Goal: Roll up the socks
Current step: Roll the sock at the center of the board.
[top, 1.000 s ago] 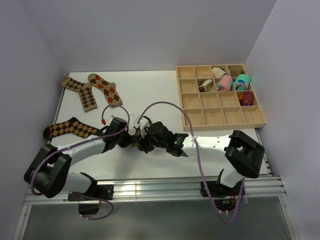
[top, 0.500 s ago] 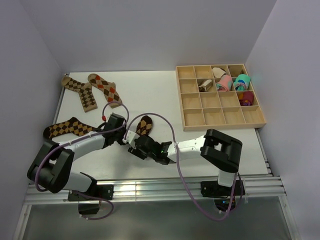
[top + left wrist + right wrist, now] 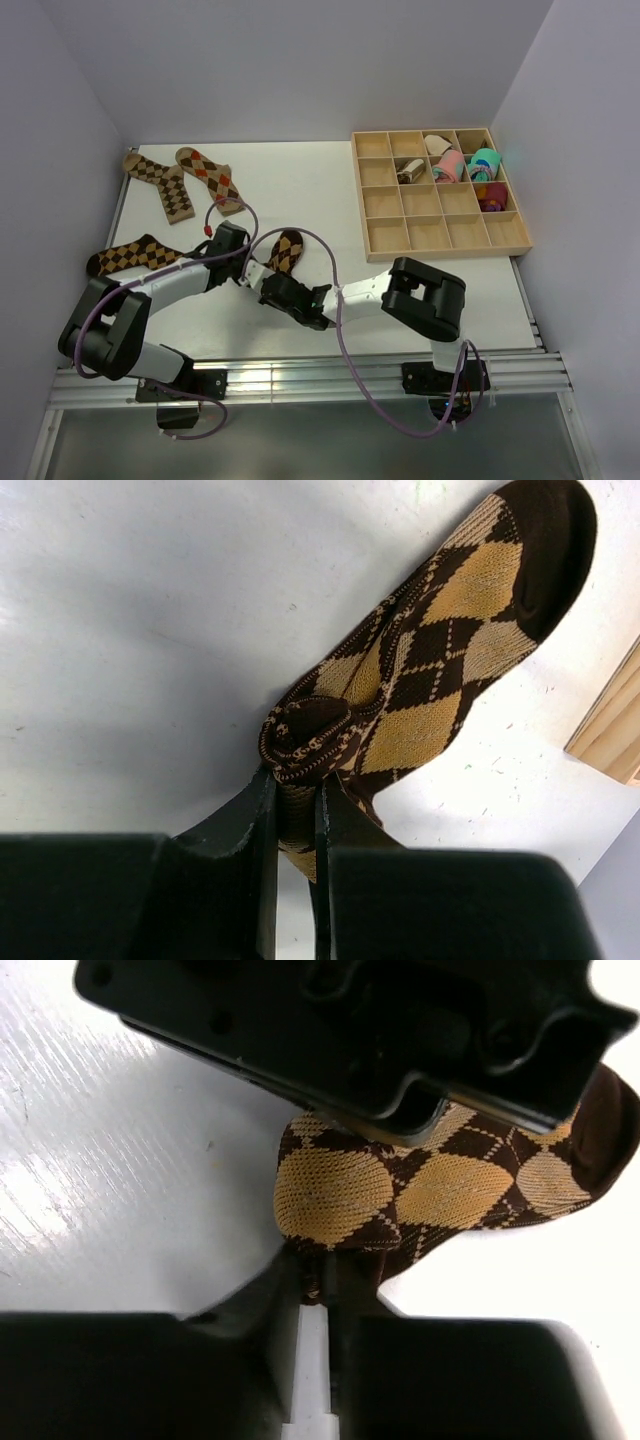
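A brown-and-yellow argyle sock [image 3: 287, 248] lies mid-table, its toe pointing away and its near end rolled into a small coil [image 3: 305, 738]. My left gripper [image 3: 246, 271] [image 3: 296, 788] is shut on that coiled end. My right gripper [image 3: 266, 283] [image 3: 328, 1258] meets it from the right, shut on the sock's [image 3: 400, 1185] near edge just under the left gripper's black body [image 3: 350, 1030]. Three more argyle socks lie flat at the left: one [image 3: 160, 186], a second [image 3: 210, 178] and a third [image 3: 140, 257].
A wooden compartment tray [image 3: 440, 235] stands at the back right. It holds pink and teal rolled bundles [image 3: 465, 165] and a brown-and-cream bundle [image 3: 408, 172]. Purple cables loop over both arms. Walls close the table at the left, back and right.
My right arm has come down, and its jaws have shut on the sock's near edge. The left gripper has kept its grip and shifted slightly.
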Robot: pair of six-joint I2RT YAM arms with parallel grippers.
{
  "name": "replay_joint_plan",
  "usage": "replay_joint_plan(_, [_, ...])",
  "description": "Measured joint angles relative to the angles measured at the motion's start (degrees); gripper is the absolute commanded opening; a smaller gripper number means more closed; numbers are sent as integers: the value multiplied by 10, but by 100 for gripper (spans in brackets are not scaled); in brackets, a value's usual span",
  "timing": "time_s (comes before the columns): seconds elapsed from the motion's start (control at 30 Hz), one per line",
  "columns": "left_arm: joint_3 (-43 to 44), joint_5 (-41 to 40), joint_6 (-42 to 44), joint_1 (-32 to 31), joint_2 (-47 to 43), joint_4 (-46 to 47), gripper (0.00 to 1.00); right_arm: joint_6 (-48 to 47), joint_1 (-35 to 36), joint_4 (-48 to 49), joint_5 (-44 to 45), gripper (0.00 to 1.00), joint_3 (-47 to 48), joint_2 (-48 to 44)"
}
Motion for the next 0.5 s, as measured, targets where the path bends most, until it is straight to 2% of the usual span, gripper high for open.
replay_joint_plan(0.03, [0, 0, 2, 2, 0, 0, 7, 1, 0, 0, 0, 0, 1, 1])
replay_joint_plan(0.2, [0, 7, 13, 12, 0, 0, 9, 19, -7, -3, -25, 0, 4, 0])
replay_joint_plan(0.4, [0, 14, 18, 26, -6, -10, 25, 74, -52, -28, -137, 0, 12, -15])
replay_joint_plan(0.5, [0, 14, 18, 31, -14, -21, 37, 109, -83, -32, -215, 0, 13, -21])
